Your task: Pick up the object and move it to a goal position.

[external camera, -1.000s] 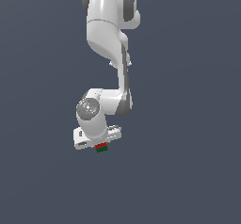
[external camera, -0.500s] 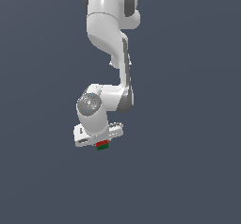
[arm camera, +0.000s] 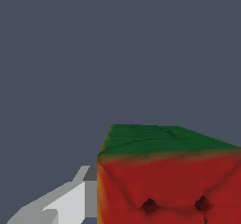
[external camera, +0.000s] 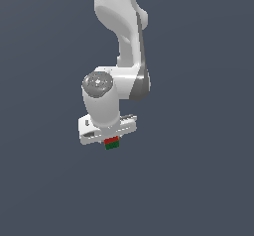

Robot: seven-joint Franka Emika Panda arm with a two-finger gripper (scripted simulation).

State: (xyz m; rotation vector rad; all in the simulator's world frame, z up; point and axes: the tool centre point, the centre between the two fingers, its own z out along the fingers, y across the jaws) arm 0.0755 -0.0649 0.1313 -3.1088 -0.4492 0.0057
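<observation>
The object is a tiny cube (external camera: 112, 143), red with a green bottom band. It sits right under the white hand of my arm in the exterior view. My gripper (external camera: 112, 142) is shut on it; the fingers themselves are hidden by the hand there. In the wrist view the cube (arm camera: 164, 180) fills the near corner, red with dark specks and a green band on its far side. One grey-white finger (arm camera: 66, 204) presses against its side. The other finger is out of frame.
The white arm (external camera: 121, 56) reaches down from the top of the exterior view. Everything around it is a plain dark grey-blue ground (external camera: 198, 180). No goal marker shows.
The arm's wrist and hand have shifted slightly upward in the exterior view, with the cube still held under the hand.
</observation>
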